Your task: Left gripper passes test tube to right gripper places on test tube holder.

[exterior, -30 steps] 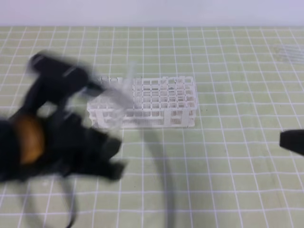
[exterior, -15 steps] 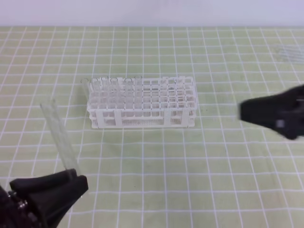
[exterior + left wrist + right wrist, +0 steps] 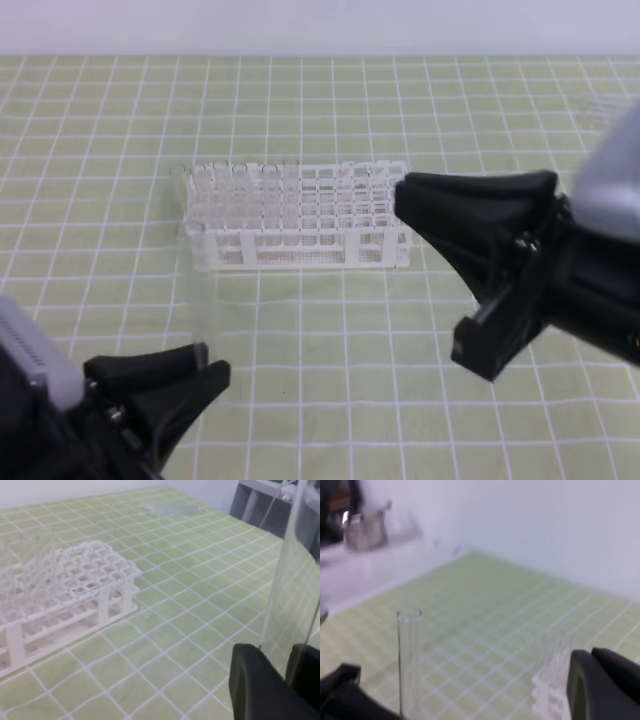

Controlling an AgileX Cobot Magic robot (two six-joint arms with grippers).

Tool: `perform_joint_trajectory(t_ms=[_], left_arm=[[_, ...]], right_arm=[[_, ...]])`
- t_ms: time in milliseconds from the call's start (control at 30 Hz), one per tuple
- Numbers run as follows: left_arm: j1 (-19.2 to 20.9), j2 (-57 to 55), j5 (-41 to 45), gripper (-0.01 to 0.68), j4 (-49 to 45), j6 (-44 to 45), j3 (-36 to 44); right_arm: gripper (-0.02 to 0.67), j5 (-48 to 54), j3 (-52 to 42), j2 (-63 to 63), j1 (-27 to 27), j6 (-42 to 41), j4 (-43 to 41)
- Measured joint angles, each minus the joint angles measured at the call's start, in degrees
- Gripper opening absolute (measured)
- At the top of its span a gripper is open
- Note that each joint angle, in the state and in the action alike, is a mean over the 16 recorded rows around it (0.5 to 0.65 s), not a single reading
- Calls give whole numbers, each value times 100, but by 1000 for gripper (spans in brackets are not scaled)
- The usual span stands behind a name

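While left gripper (image 3: 190, 365) pinches test tube (image 3: 200, 300) upright lower left, right gripper (image 3: 440, 270) spread empty, well right.

Test tube holder (image 3: 298, 217) stands on the table (image 3: 420, 110) slightly left of centre in the exterior high view, with several tubes standing in its left-hand holes. Left gripper (image 3: 190, 375) sits at the near left, in front of the holder's left end, with the test tube (image 3: 200, 310) rising upright from between its fingers (image 3: 260, 685) to about the holder's front edge in that view. Right gripper (image 3: 440, 270) is to the right of the holder, one fingertip near its right end, well apart from the test tube.
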State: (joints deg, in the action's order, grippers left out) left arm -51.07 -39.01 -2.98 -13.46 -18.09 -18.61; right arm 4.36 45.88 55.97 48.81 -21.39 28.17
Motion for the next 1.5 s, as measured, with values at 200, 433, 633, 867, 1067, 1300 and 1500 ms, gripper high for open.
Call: perform_joint_trajectory(t_ms=[200, 433, 633, 867, 1067, 1300, 1500], left_arm=[[2, -536, -424, 4, 10, -9, 0], [3, -927, -871, 4, 20, -13, 1], [5, -1046, -1061, 3, 24, -4, 1], [3, -1065, -1102, 4, 24, 11, 0], [1, -1076, -1157, 4, 53, 23, 0], [1, -1093, -1212, 4, 95, 26, 0], [2, -1104, -1226, 5, 116, 28, 0]], right_arm=[[-2, -1632, -765, -107, 717, 69, -173], [6, -2282, -1017, 54, 1093, 209, -255], [23, -2191, -831, 237, 1191, 430, -272], [43, -2296, -683, 402, 1363, 635, -402], [49, -2865, -665, 709, 1583, 763, -526], [49, -3507, -624, 1191, 1762, 826, -647], [49, -3709, -472, 1520, 1779, 928, -747]])
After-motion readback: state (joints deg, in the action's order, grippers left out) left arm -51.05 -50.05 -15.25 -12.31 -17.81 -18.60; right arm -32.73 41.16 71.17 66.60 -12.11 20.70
